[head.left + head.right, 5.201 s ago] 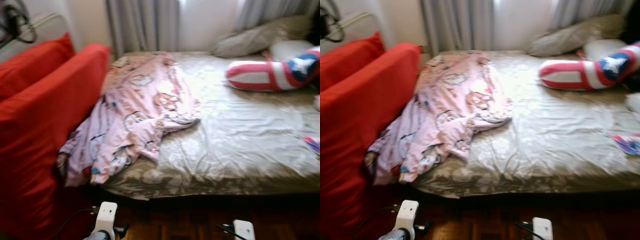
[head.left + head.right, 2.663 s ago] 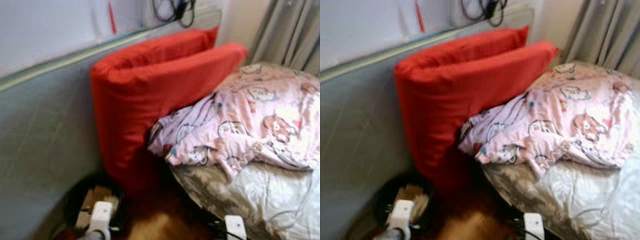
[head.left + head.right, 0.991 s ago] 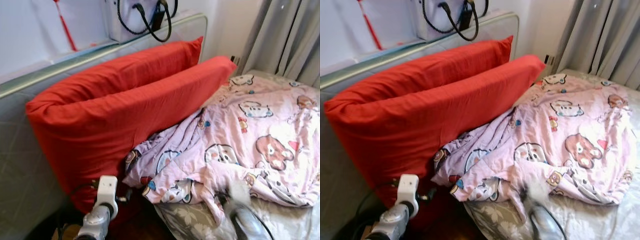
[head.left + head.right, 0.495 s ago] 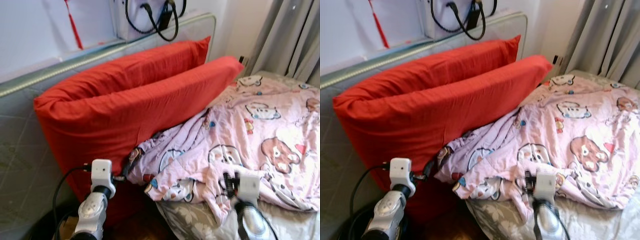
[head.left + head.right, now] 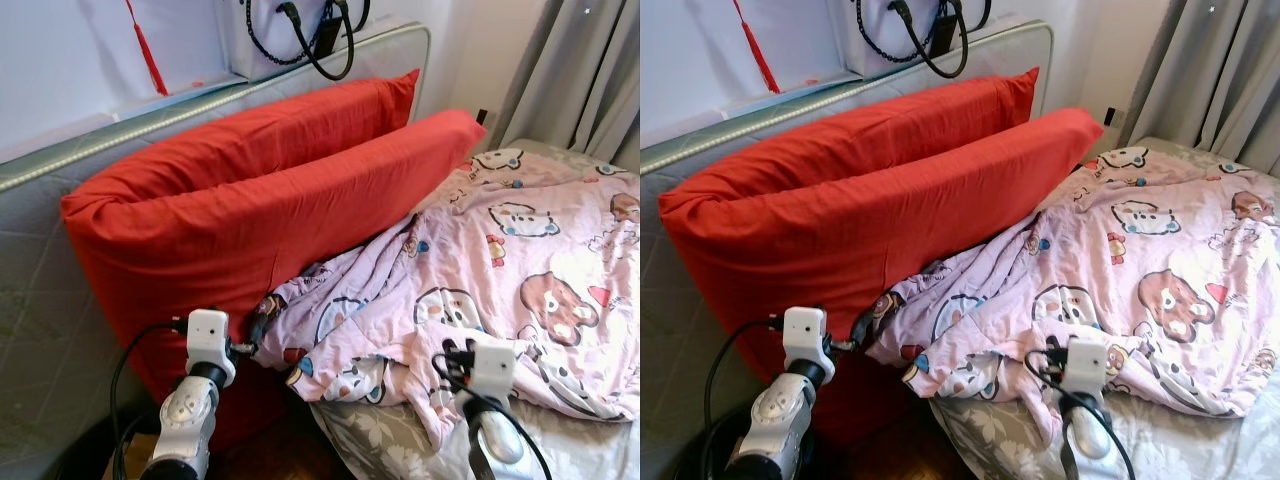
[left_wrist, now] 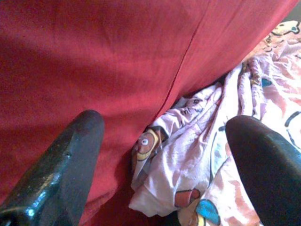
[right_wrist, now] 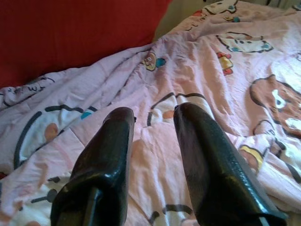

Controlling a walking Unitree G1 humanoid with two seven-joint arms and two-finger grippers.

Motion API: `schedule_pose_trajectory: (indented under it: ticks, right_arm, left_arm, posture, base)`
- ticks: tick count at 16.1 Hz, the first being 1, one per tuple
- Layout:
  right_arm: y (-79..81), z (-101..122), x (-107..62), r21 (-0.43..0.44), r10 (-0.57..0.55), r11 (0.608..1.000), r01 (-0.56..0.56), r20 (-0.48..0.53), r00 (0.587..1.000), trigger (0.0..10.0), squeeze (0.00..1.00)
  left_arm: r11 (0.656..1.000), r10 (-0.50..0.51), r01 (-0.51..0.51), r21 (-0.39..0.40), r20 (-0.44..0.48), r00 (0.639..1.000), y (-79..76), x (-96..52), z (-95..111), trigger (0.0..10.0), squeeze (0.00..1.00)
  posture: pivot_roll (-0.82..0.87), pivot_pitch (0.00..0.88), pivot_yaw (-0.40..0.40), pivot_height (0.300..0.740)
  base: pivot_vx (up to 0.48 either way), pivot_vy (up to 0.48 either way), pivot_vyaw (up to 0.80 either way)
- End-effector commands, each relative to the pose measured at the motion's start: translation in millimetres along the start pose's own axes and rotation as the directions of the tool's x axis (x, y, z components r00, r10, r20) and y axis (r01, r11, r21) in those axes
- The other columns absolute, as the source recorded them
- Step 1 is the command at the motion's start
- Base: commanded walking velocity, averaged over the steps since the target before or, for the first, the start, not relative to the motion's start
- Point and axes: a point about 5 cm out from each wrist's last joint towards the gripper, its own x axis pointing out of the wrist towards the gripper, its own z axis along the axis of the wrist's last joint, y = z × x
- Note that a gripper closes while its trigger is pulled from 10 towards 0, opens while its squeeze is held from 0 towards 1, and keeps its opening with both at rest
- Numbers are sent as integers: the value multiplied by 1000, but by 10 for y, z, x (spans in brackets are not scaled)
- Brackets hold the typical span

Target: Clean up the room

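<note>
Your target here is the pink cartoon-print blanket (image 5: 500, 270), which lies crumpled across the bed (image 5: 570, 455). Its near corner bunches up and spills over the bed's edge, right against the red cushion. The bed's grey floral sheet shows beneath it at the front.

Your right gripper (image 7: 153, 120) hangs just over the blanket's rumpled near edge, its two black fingers (image 7: 110, 141) a little apart with a narrow gap between them. Nothing is caught in that gap; whether the tips touch the cloth you cannot tell. In the head views the right wrist's white block (image 5: 492, 368) stands above the folds at the bed's front.

Your left gripper (image 6: 164, 136) is spread wide, released, pointing at the seam where the blanket's corner tucks in beside the red cushion (image 5: 290, 220). One finger lies before the red cloth, the other before the pink cloth. The left arm (image 5: 190, 420) rises in front of that cushion's lower end.

The red cushion (image 5: 250, 130) is folded double, leaning on a grey quilted mattress (image 5: 40, 300) set upright along the wall. A bag with black handles (image 5: 320, 35) sits on top of it, a red tassel (image 5: 148, 55) hangs on the wall, and grey curtains (image 5: 590, 70) hang beyond the bed.
</note>
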Motion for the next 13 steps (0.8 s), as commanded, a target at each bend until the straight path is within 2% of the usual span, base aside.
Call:
schedule_pose_trajectory:
  ticks: [1, 2, 7, 13]
  right_arm:
    - [16, -20, 4, -2, 3, 1000, -3, -21, 1000, 10000, 0]
    - [47, -36, -1, -5, 17, 1000, -17, -29, 999, 10000, 0]
    - [95, -46, -19, -11, 29, 1000, -29, -18, 999, 10000, 0]
    - [118, -63, -12, -45, 41, 998, -42, -40, 998, 10000, 0]
  left_arm:
    - [1000, -10, 10, 10, -11, 1000, -9, 21, 12, 10000, 0]
    - [999, -26, 26, 28, -12, 1000, -22, 10, 4, 10000, 0]
    - [1000, -10, 10, 21, -17, 1000, 7, -15, -8, 10000, 0]
    - [1000, -6, 6, 18, -19, 1000, 12, -6, 3, 10000, 0]
  posture:
    - [18, 0, 2, 727]
    - [20, 0, 2, 717]
    - [21, 0, 4, 687]
    - [29, 0, 1, 687]
  base:
    - [0, 0, 0]
    - [0, 0, 0]
    - [0, 0, 0]
    - [0, 0, 0]
